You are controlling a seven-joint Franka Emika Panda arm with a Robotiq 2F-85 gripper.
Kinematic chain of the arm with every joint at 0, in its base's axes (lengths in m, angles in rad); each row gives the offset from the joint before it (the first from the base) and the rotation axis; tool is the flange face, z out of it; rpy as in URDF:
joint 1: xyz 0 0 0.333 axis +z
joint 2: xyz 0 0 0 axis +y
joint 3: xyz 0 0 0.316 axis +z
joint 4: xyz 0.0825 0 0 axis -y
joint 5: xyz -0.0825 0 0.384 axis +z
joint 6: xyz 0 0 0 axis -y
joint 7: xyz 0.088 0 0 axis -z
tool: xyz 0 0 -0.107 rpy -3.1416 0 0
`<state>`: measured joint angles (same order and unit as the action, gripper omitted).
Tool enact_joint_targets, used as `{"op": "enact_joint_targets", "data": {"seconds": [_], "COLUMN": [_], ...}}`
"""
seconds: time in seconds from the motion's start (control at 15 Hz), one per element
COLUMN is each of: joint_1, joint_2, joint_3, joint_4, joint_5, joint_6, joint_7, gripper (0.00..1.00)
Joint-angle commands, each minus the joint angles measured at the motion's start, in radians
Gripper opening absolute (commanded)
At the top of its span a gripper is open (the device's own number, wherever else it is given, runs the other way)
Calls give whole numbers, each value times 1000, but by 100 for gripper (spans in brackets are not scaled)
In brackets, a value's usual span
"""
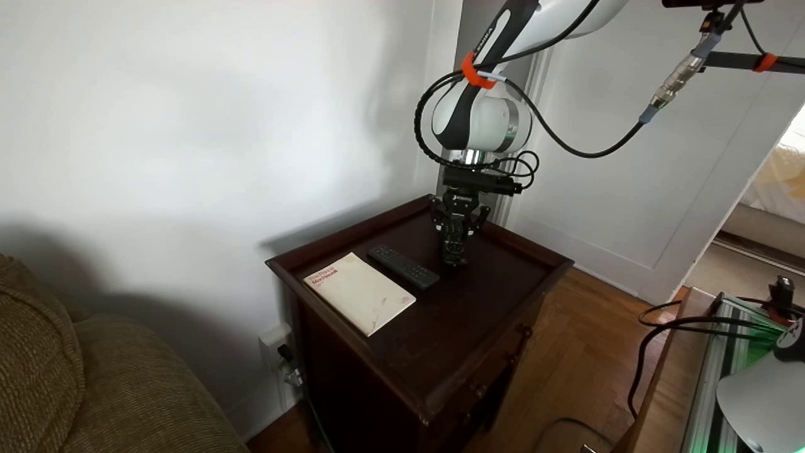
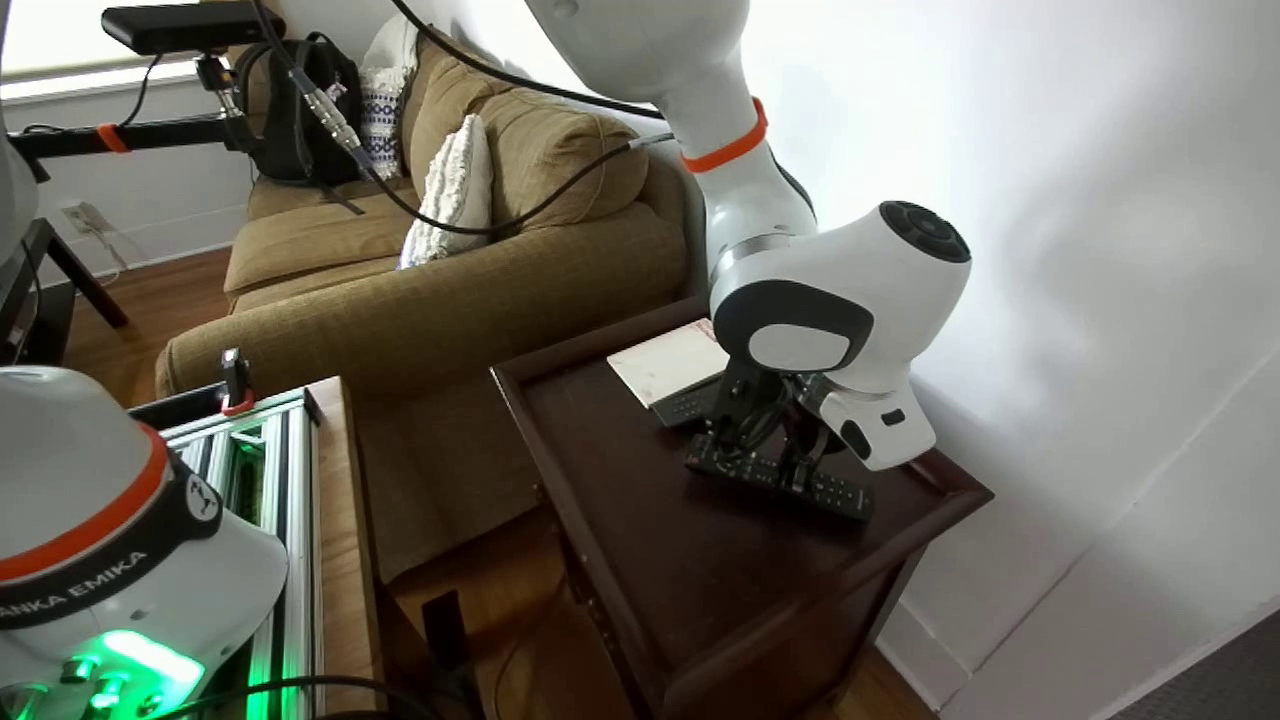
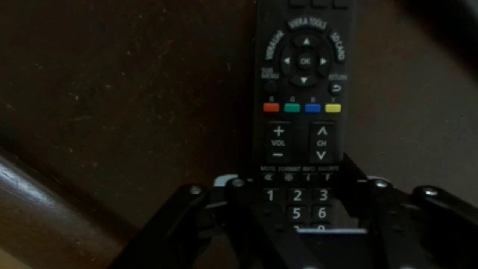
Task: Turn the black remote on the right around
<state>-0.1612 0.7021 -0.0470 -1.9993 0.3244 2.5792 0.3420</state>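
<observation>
The slim black remote [image 3: 304,142] lies lengthwise in the wrist view, buttons facing up. It also shows in both exterior views [image 1: 453,253] [image 2: 838,494] on the right part of the dark wooden cabinet top. My gripper [image 3: 297,186] has one finger on each side of the remote, at the number keys, and looks shut on it. The fingers hide the remote's lower end and some keys. The gripper points down in both exterior views [image 1: 458,228] [image 2: 775,455]. I cannot tell whether the remote touches the cabinet top or sits slightly above it.
A broader dark remote [image 1: 402,265] lies beside a white booklet [image 1: 358,294] on the cabinet top [image 1: 440,340]. A raised wooden rim [image 2: 545,470] runs round the top. A white wall [image 1: 220,126] stands behind, and a brown sofa [image 2: 480,300] is close by.
</observation>
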Motion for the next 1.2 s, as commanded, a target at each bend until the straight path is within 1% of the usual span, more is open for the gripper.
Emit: {"op": "enact_joint_targets", "data": {"seconds": [0.0,0.47,0.8,1.13], "joint_1": [19,36,68,80], "joint_2": [13,22,26,35], "joint_3": [-32,-47,-69,-78], "joint_4": [3,14,25,36], "joint_5": [38,67,55,59], "joint_6": [9,-2,-13,-5], "joint_7": [67,177,251,320], "gripper": [30,30,30,30]}}
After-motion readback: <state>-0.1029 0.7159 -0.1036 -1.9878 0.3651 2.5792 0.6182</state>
